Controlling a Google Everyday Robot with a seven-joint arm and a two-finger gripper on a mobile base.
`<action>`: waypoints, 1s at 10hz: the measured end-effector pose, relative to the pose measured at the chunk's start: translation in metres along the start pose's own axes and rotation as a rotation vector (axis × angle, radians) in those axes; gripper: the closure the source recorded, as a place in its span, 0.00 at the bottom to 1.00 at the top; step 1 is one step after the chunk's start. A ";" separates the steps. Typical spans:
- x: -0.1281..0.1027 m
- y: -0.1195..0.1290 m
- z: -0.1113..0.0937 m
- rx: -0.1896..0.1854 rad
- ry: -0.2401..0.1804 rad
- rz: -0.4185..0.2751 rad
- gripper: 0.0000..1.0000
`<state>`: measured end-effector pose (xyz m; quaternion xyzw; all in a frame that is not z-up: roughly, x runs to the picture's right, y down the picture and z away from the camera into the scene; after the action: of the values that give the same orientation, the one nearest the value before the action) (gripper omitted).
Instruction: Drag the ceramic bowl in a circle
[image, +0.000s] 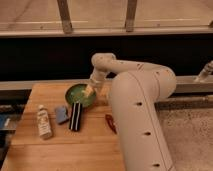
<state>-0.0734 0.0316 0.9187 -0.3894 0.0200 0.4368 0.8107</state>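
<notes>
Your gripper (89, 91) sits low over the right half of the ceramic bowl (75, 94), reaching in from the wrist above it. You cannot tell from this view whether it is apart, together or clamped on the rim, nor whether it touches the glaze. The bowl rests on the wooden table (90, 147), toward the far edge and roughly midway across the board, with its green inside facing up.

Look just in front of the bowl and you find a black rectangular object (75, 116) lying lengthwise, its far end near the bowl's near rim. Beside it on the left lies a small blue object (62, 114), and further left a pale bottle (44, 121) lies on its side, well apart from the bowl. On the right, a red object (109, 122) shows at the table's edge, partly hidden behind the arm (142, 105), whose broad white body fills the right foreground and bends back to the bowl
</notes>
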 end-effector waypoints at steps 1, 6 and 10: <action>0.002 -0.006 0.005 -0.006 -0.004 0.010 0.38; -0.008 -0.005 0.030 -0.032 0.022 -0.028 0.48; -0.014 0.022 0.036 -0.035 0.045 -0.137 0.90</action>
<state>-0.1094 0.0521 0.9351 -0.4136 0.0039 0.3719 0.8311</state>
